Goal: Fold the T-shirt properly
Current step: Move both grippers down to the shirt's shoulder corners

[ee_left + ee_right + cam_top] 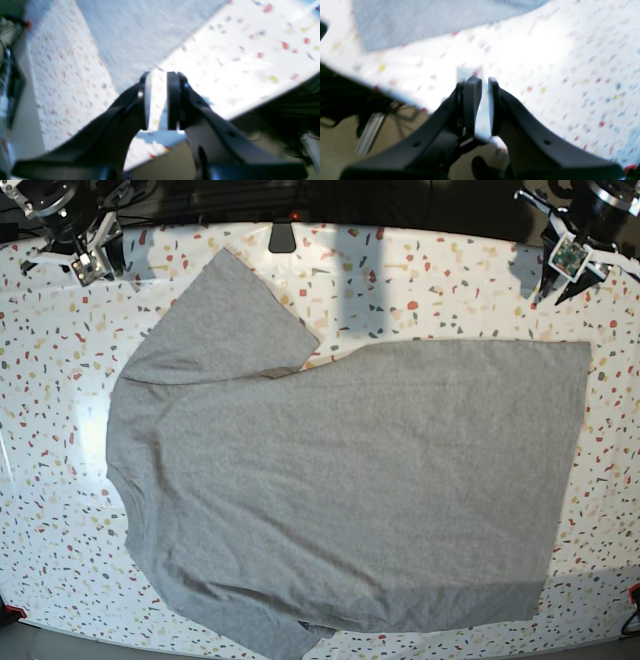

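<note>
Grey shirt spread flat, both arms moving up top

The large heather-grey cotton T-shirt [350, 490] lies plain side up on the white speckled terrazzo table [50, 380]; long axis across the table, hem toward the left gripper [158, 100], whose fingers stand apart, empty; right gripper [485, 105] slightly parted, empty.

From my left wrist camera, blurred, I see the left gripper [158, 100] with its two dark jaws parted by a narrow gap and nothing between them. Beyond it a corner of the grey T-shirt [140, 37] lies flat on the speckled white worktop [250, 62]. The worktop's edge runs diagonally at lower right, dark clutter beyond it.
</note>
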`<state>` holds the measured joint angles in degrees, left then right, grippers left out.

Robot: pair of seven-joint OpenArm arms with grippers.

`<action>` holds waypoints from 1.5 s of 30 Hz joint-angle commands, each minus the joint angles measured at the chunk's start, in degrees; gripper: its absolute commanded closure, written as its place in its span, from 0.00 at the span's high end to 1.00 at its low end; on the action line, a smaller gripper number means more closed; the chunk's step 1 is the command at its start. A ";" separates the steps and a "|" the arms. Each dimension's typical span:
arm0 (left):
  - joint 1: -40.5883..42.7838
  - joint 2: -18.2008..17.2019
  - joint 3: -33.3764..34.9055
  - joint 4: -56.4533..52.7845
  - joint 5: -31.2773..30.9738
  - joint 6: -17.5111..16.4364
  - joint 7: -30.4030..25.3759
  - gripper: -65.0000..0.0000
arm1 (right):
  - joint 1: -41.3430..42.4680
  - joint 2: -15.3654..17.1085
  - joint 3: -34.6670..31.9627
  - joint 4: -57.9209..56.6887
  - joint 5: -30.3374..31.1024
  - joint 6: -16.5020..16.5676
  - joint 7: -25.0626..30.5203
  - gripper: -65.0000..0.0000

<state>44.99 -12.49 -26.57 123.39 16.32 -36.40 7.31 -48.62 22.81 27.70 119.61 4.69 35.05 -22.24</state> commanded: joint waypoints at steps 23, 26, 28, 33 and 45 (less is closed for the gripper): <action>-22.14 -19.30 13.94 -29.03 14.73 0.37 -4.00 0.43 | 7.06 1.01 0.42 0.92 -6.12 -0.33 -0.68 0.15; -24.30 -19.34 15.19 -32.74 16.96 0.79 -4.15 0.43 | 7.04 1.01 0.42 0.92 -6.21 -0.35 -0.68 0.15; -25.55 -19.50 15.54 -34.36 16.90 0.79 -4.66 0.43 | 7.41 0.96 0.42 0.92 -6.19 -0.35 -0.63 0.15; -29.11 -19.61 15.54 -37.75 16.92 0.76 -5.79 0.43 | 9.84 0.98 0.42 0.92 -6.03 -0.35 -0.83 0.15; -30.86 -19.76 19.71 -43.69 16.41 -0.94 -5.70 0.01 | 12.11 1.03 0.42 1.03 -5.99 -0.31 -1.16 0.15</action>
<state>14.13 -31.44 -6.87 79.59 32.56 -36.40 0.62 -36.40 23.05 27.70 119.63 -1.39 35.00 -24.32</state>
